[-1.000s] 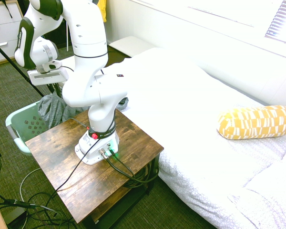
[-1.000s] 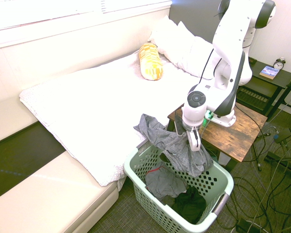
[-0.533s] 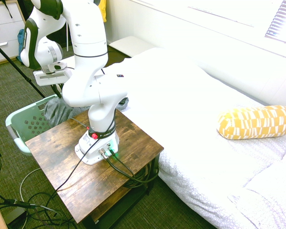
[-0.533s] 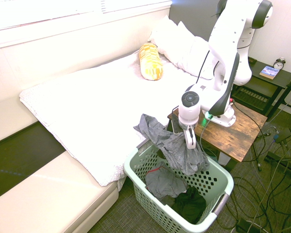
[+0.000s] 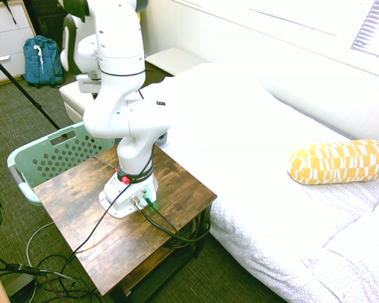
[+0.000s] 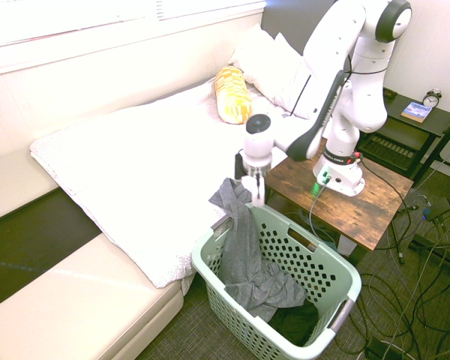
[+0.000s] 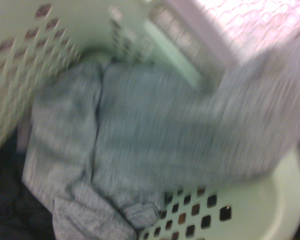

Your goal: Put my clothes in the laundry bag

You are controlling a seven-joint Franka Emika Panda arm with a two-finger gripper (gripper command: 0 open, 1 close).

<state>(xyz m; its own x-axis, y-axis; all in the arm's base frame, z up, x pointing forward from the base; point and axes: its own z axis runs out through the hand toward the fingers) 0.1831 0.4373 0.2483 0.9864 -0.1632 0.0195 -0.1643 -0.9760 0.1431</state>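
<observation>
This looks like a bedroom in a home: a bed (image 6: 150, 172) with white patterned bedding fills much of the space, white pillows (image 6: 274, 67) and a yellow-and-white bolster (image 5: 340, 161) on it. A dark nightstand (image 6: 405, 124) carries an alarm clock (image 6: 432, 97), a white chest of drawers (image 5: 6, 41) stands across the room, and window blinds (image 5: 374, 39) hang above the bed.

Patterned yellow bolster (image 5: 339, 161) on white bed (image 6: 142, 169) — wooden side table (image 5: 82, 221), teal backpack (image 5: 42, 61), alarm clock (image 6: 432, 97)
</observation>
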